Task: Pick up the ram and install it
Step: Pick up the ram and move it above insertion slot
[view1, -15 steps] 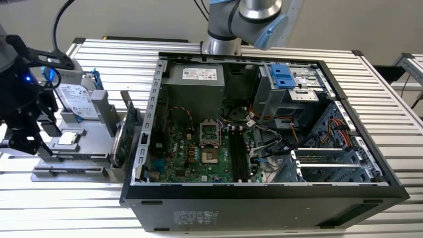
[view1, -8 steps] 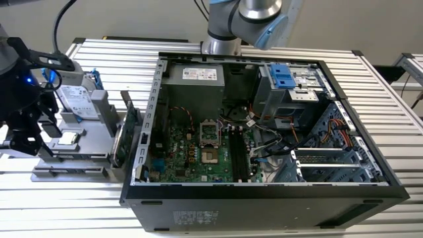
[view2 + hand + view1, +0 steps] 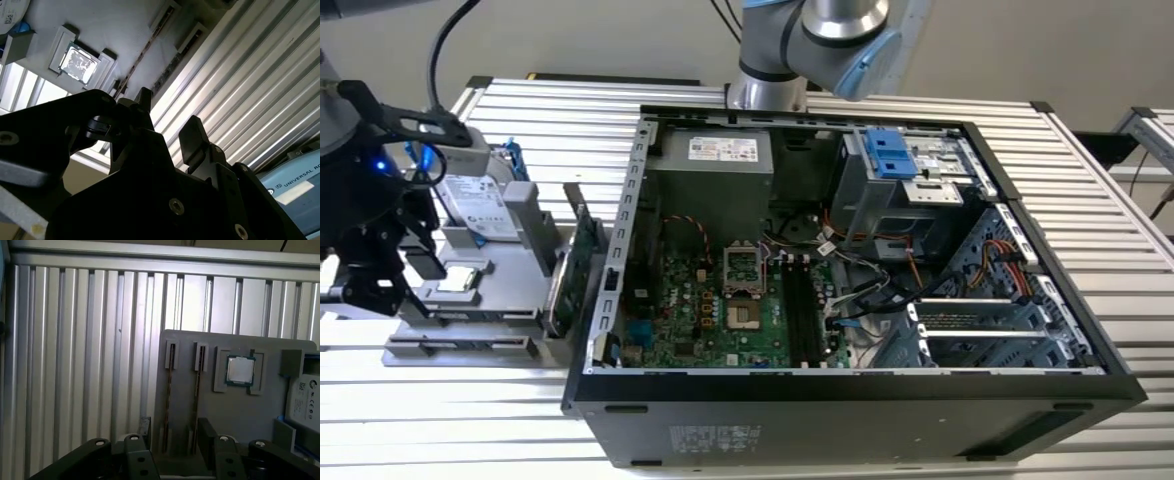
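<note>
Jaws stand wide and hold nothing. I see my gripper [image 3: 176, 429] hovering over the grey holder [image 3: 235, 415], with the ram [image 3: 198, 390] on edge in its slot there, untouched. In the exterior view, that holder sits at nine o'clock from the open computer case [image 3: 854, 400].

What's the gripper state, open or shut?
Open: the gripper has its fingers apart in the first wrist view, nothing gripped.
</note>
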